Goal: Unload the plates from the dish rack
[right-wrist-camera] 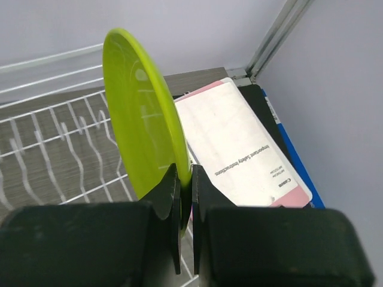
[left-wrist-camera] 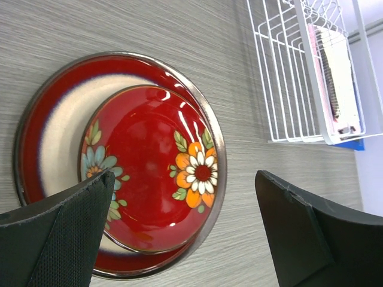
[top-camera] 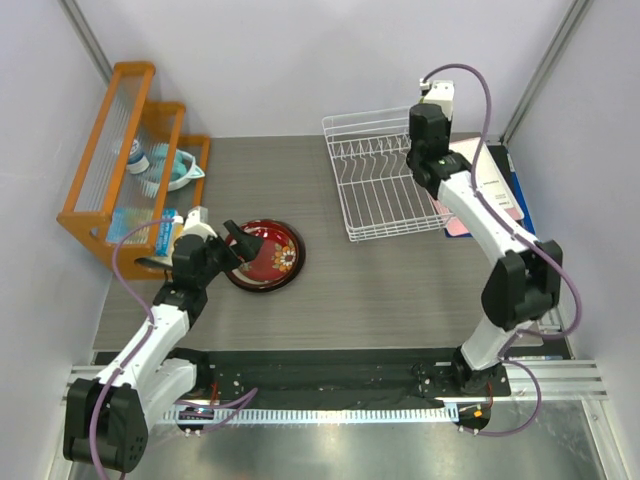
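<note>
Your right pincer [right-wrist-camera: 185,179] pinches the upright lime-green round plate [right-wrist-camera: 140,119] by its rim over the white wire dish rack [left-wrist-camera: 311,66]; swing fast and it could pivot or slip; your left pincer [left-wrist-camera: 184,176] gapes above stacked red round plates [left-wrist-camera: 143,161].

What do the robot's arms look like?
Both arms, the left arm and the right arm, have smooth white tubes joined by chunky black joints. A thin purple cable loops along each one. The fingers are flat black wedges, one with a bumpy mesh-like face.
</note>
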